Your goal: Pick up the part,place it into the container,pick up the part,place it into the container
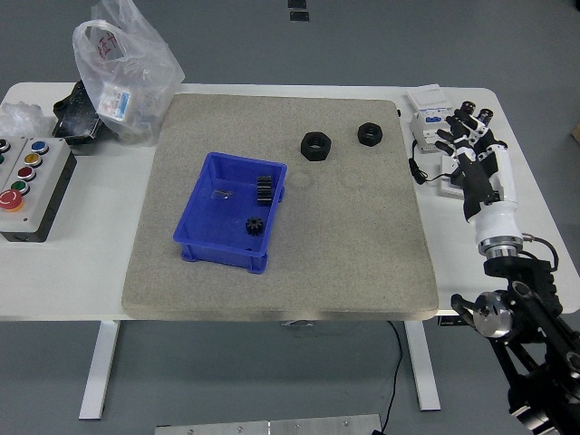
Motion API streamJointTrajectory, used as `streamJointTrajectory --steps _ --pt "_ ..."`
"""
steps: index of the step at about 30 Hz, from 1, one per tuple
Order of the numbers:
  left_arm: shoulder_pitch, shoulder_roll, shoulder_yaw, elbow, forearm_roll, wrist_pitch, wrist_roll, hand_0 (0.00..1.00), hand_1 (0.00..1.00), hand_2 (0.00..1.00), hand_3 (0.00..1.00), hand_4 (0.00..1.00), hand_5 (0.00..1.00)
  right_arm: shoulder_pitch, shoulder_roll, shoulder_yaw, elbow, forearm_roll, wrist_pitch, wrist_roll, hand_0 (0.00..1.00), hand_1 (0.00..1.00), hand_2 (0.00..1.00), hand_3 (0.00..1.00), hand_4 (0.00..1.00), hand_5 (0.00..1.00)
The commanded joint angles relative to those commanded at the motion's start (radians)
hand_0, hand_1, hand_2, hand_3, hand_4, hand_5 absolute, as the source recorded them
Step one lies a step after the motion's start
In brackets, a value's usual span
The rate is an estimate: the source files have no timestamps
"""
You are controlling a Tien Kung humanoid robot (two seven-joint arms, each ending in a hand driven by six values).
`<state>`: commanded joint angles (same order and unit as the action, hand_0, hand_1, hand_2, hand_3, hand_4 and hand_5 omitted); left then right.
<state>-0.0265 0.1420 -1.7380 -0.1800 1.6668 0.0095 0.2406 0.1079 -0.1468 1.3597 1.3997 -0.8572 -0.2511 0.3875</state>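
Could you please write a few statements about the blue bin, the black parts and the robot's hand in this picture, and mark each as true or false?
1. Two small black gears lie inside the blue bin. True.
2. The right hand grasps a black nut. False: its fingers are spread, hold nothing, and it hovers over the table's right side, off the mat.
3. Two black nuts sit on the grey mat, beyond the bin. True.
4. The blue bin stands on the bare white table. False: it stands on the grey mat.
5. The left hand reaches into the bin. False: no left hand is in view.
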Motion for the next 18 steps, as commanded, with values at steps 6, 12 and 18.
streamJointTrajectory --steps 6,12,18 --pt "0.002 -0.005 -0.015 0.0 0.045 -0.002 -0.013 0.609 0.631 0.624 0.632 0.624 0.454 -0.019 -0.005 0.09 0.021 0.072 0.002 0.016 0.767 0.747 0.763 0.725 0.739 0.496" --pt "0.004 -0.017 -0.03 0.0 0.1 -0.008 -0.012 0.61 0.631 0.625 0.631 0.624 0.455 -0.022 0.0 0.11 0.022 0.071 0.0 0.014 0.768 0.749 0.762 0.722 0.729 0.475" --pt "0.003 -0.014 -0.013 0.0 0.062 -0.006 -0.012 0.61 0.631 0.625 0.632 0.623 0.455 -0.025 0.002 0.119 0.005 0.071 0.001 0.004 0.767 0.748 0.761 0.722 0.734 0.484"
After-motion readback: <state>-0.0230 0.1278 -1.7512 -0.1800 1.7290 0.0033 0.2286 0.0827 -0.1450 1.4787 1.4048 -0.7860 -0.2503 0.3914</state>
